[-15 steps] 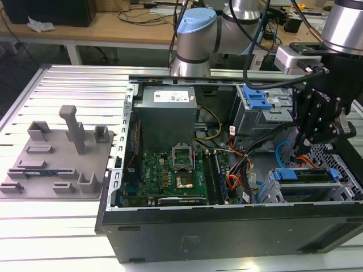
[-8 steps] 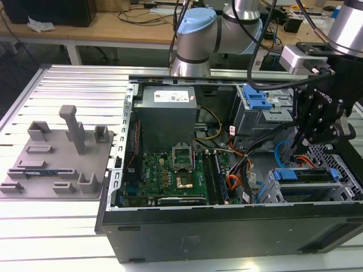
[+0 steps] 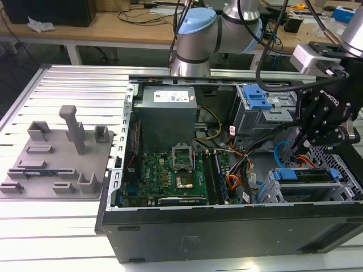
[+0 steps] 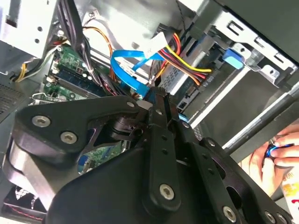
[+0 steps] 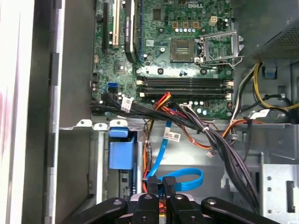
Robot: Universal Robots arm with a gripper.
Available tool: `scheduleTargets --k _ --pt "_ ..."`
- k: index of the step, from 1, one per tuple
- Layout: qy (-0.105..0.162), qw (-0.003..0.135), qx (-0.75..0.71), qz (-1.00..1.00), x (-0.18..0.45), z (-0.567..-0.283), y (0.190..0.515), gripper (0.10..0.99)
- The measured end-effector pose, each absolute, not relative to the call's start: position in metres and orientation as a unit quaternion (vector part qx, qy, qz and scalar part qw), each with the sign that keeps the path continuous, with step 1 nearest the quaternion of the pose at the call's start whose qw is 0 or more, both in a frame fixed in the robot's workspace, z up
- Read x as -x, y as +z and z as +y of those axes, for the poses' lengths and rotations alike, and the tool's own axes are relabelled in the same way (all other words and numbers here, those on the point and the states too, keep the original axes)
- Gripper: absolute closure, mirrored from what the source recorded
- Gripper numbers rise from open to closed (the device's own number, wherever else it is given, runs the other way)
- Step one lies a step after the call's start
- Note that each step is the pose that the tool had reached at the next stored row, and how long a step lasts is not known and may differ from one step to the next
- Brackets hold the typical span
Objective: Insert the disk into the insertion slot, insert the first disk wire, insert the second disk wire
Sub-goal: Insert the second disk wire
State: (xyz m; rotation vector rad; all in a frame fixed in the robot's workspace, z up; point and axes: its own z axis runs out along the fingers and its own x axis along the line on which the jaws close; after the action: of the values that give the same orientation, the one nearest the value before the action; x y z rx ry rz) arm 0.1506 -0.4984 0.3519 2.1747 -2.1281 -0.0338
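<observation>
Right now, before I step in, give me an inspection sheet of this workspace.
Surface: slotted metal table carrying an open computer case.
Job's things: disk sits in the insertion slot; second disk wire loops nearby.
Clutter: grey fixture plate at the exterior view's left.
Grippers: tool shut on the second disk wire's plug end.
Cables: red, orange and yellow wire bundle near the drive bays.
Surroundings: a person's hand beside the case; workbench behind.
</observation>
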Motion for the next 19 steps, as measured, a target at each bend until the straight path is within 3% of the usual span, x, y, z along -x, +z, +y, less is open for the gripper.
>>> scheduleTargets --k 4,19 --pt "-0.024 0.037 -0.714 -0.698 -0.153 -0.51 0.352 0.925" --pt "-0.028 0.035 -0.714 -0.698 -0.161 -0.514 0.352 0.925"
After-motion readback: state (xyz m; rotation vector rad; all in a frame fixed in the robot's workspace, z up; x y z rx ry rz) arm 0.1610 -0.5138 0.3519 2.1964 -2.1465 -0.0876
